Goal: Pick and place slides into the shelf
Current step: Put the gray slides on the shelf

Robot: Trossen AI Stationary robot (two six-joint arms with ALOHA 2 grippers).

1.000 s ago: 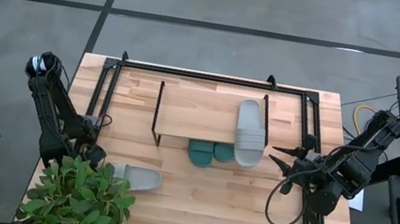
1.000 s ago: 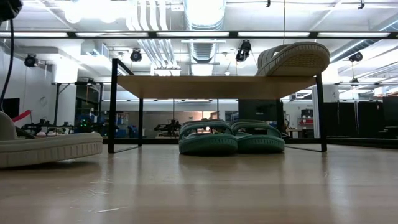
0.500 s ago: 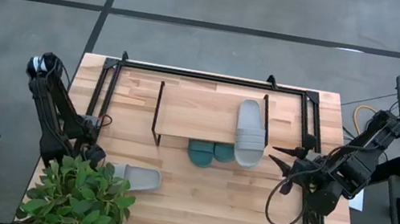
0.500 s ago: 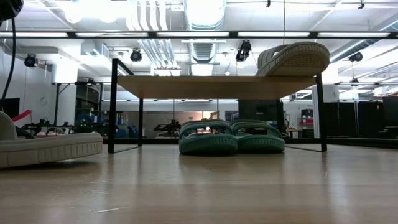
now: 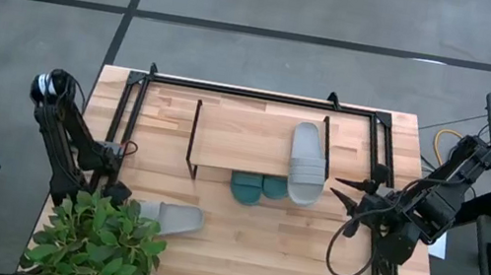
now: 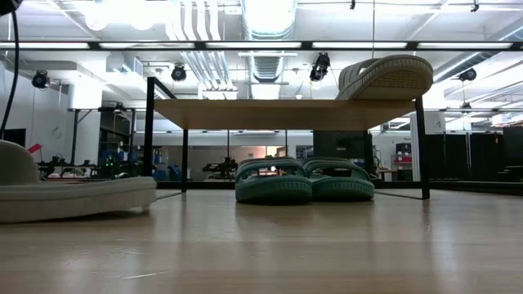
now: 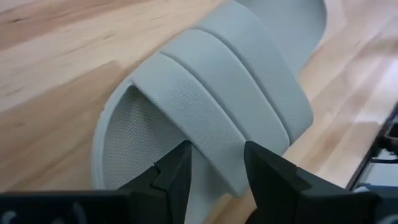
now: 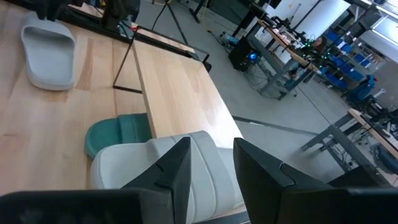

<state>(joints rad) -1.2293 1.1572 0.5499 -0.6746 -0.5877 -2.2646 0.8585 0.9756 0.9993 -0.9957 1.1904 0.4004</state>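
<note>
While the right arm waits at the worktop's right edge, the left tool has nudged its pale grey slide a little further along the worktop toward the shelf than it lay a second ago. In the low view the same slide now reaches further toward the shelf's near leg than it did. The left tool's fingers straddle the front edge of the slide's wide strap, one finger under the strap and one outside it, but the tool has not yet closed on the strap. From that tool, the shelf stands ahead and off to the side, still well apart, with a leafy plant close beside it.

The right tool hangs with its jaws partly apart and nothing between them. Just beyond its tips lies the other pale grey slide, resting on top of the shelf board with its end overhanging the edge. Beneath that board, further from the right tool, the two teal slides sit side by side on the worktop.

By my reading, three of the four slides are already placed, and the small shift means the last one is about to be gripped; the carry is yet to come.
</note>
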